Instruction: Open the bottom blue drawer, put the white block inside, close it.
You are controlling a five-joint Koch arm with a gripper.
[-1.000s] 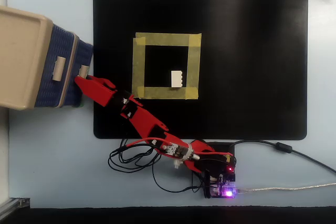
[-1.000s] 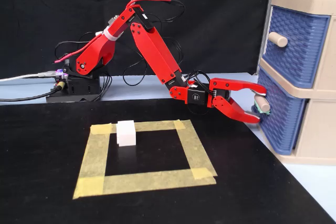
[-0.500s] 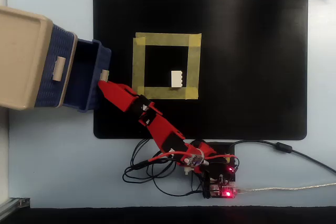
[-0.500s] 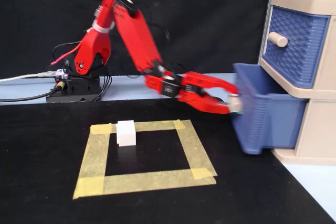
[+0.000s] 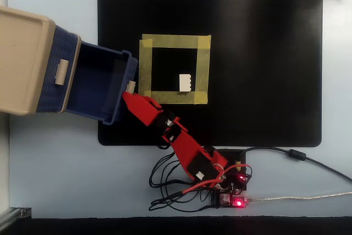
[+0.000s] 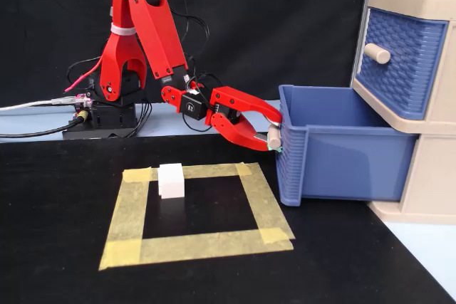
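The bottom blue drawer stands pulled out of the beige cabinet; its inside looks empty. My red gripper is at the drawer's front, with its jaws closed around the small beige drawer handle. The white block sits on the black mat inside a yellow tape square, apart from the gripper.
The top blue drawer is shut, with a beige knob. The black mat covers the table's middle. The arm's base, circuit boards and cables are at the table's edge.
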